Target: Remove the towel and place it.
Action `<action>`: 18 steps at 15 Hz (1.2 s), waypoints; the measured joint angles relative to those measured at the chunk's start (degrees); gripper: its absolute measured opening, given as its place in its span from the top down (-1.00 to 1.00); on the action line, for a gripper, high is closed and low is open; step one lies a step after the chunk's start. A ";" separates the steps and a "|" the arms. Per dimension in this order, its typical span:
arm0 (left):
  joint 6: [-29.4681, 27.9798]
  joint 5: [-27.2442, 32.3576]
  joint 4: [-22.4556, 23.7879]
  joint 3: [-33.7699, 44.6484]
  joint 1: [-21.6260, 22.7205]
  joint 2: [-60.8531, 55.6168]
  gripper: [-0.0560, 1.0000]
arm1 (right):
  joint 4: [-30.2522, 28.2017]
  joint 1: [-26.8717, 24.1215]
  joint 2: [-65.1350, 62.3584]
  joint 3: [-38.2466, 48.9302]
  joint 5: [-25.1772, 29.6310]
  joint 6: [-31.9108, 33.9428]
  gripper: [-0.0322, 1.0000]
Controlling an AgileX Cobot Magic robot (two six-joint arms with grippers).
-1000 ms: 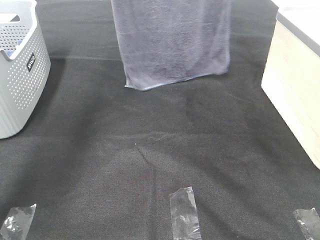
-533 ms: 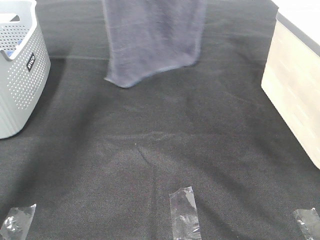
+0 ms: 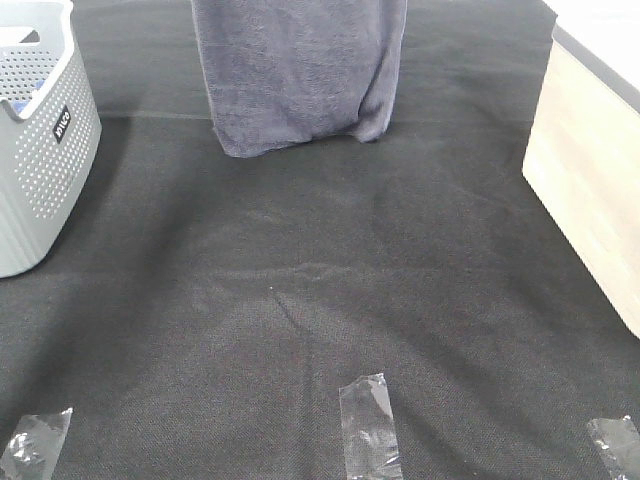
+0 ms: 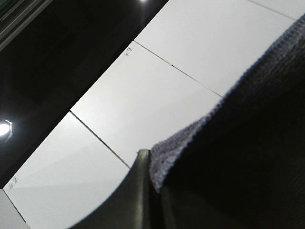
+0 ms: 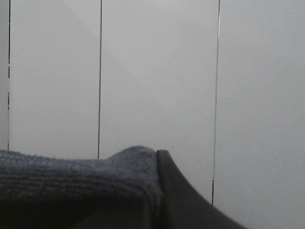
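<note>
Hanging towel [image 3: 300,75], lower hem well apart from basket [image 3: 40,160] and wooden cabinet [image 3: 585,200].

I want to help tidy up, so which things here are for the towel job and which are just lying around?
For the job: the towel, hanging; the left fingers and right fingers pinching it.
Just lying about: the grey basket, the wooden box, the tape strips.

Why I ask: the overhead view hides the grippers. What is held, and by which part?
The towel, hanging: left gripper and right gripper each pinch its top edge.
</note>
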 joint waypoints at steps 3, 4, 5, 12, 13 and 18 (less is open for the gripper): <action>-0.80 1.55 0.34 0.00 0.00 0.00 0.89 | 0.06 0.00 0.17 0.00 3.67 0.00 0.90; -1.72 2.64 0.52 0.00 0.00 0.00 0.89 | 0.06 0.00 0.17 0.00 5.79 0.00 0.90; -2.29 3.50 0.69 0.00 0.00 0.00 0.89 | 0.06 0.00 0.11 0.00 8.02 -0.06 0.90; -13.87 35.64 -3.90 0.00 -4.70 -0.17 0.89 | 0.17 -0.06 -2.52 0.00 27.22 -0.06 0.90; -12.38 41.94 -8.02 0.00 -5.84 -0.92 0.89 | 0.17 -0.34 -2.69 0.00 30.25 -0.06 0.90; -4.98 73.85 -22.57 -0.06 -6.82 -9.00 0.89 | 1.20 -2.35 -7.39 0.00 47.04 1.55 0.90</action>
